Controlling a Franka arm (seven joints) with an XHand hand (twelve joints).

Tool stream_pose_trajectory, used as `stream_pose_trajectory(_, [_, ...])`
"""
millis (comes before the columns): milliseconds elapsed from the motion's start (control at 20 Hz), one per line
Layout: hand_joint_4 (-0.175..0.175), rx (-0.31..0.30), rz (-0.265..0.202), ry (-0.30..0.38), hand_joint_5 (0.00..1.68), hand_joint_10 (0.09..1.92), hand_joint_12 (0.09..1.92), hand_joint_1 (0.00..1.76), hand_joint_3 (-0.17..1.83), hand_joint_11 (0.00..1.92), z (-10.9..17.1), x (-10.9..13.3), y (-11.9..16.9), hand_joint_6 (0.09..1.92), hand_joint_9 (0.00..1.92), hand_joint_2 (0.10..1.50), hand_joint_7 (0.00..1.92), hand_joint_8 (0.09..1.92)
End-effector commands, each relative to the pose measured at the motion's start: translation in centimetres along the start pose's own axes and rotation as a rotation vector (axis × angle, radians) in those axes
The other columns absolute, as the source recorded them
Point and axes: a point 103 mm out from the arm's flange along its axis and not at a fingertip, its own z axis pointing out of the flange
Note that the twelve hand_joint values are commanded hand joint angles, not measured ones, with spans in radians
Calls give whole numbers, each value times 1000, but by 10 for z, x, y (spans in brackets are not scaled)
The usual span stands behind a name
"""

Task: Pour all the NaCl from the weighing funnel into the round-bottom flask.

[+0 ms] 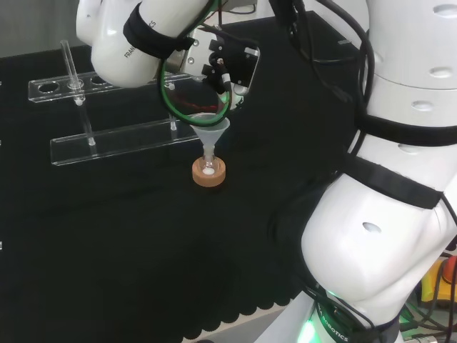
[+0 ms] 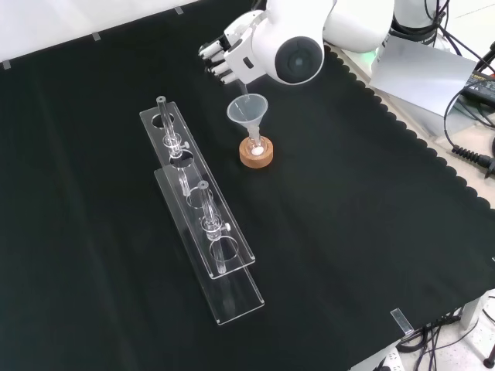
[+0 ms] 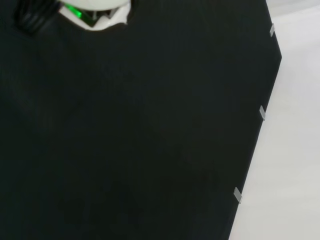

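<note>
Hiding behind arm link: robot hand palm.

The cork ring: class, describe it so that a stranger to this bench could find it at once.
On the black cloth, look right of the long clear racks in the front view, just below the hand. The cork ring lies there, the only tan thing, with a clear funnel above it.

Matt black cloth is covering the bench. On it, a cork ring is showing a grainy tan surface; beside it, glossy clear acrylic racks are catching light. A smooth translucent funnel is standing above the ring.
</note>
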Motion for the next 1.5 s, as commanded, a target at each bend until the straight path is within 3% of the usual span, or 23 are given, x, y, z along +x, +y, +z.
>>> stream_pose_trajectory(50, [175, -3, 2, 36, 1095, 523, 1268, 1068, 746, 465, 6, -4, 1, 1024, 850, 695, 617, 660])
stream_pose_trajectory(600, [175, -24, 9, 129, 1091, 523, 1272, 1066, 745, 464, 15, -7, 4, 1029, 855, 697, 617, 657])
stream_pose_trajectory(1000, [175, -41, 6, 327, 1089, 522, 1274, 1065, 745, 462, 25, -16, 6, 1033, 854, 699, 616, 655])
stream_pose_trajectory(1500, [175, -70, 4, 441, 1087, 520, 1275, 1064, 745, 459, 34, -22, 7, 1036, 848, 700, 611, 653])
